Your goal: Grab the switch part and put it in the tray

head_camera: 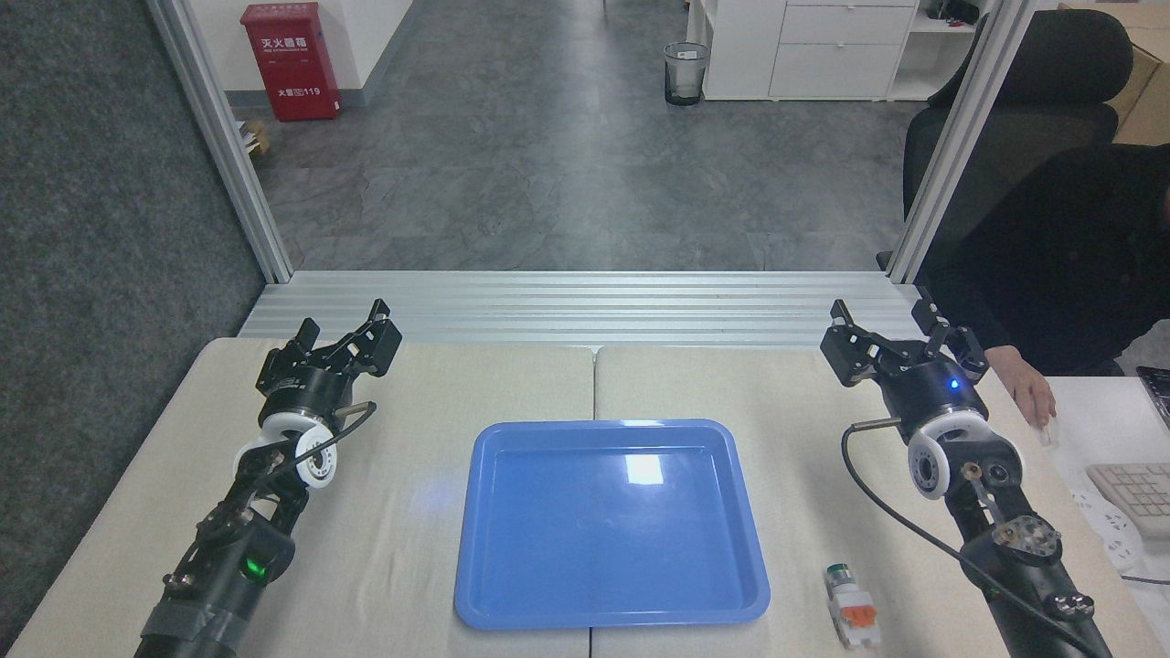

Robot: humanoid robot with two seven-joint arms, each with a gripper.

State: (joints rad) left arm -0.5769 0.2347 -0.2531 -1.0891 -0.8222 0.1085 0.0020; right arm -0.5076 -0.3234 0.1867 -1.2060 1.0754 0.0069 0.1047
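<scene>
The switch part (851, 605), a white block with an orange middle and a dark green round cap, lies on the table near the front edge, just right of the tray. The blue tray (611, 610) sits mid-table with nothing in it. My right gripper (889, 329) hovers open at the far right of the table, well behind the switch part, its fingers spread and holding nothing. At the far left my left gripper (345, 331) is open too, far from both the tray and the switch part.
A person's hand (1031, 395) rests on a white desk right of my right gripper, next to a keyboard (1133, 490). A black office chair (1033, 110) stands behind. Aluminium frame posts (960, 137) rise at the table's far corners.
</scene>
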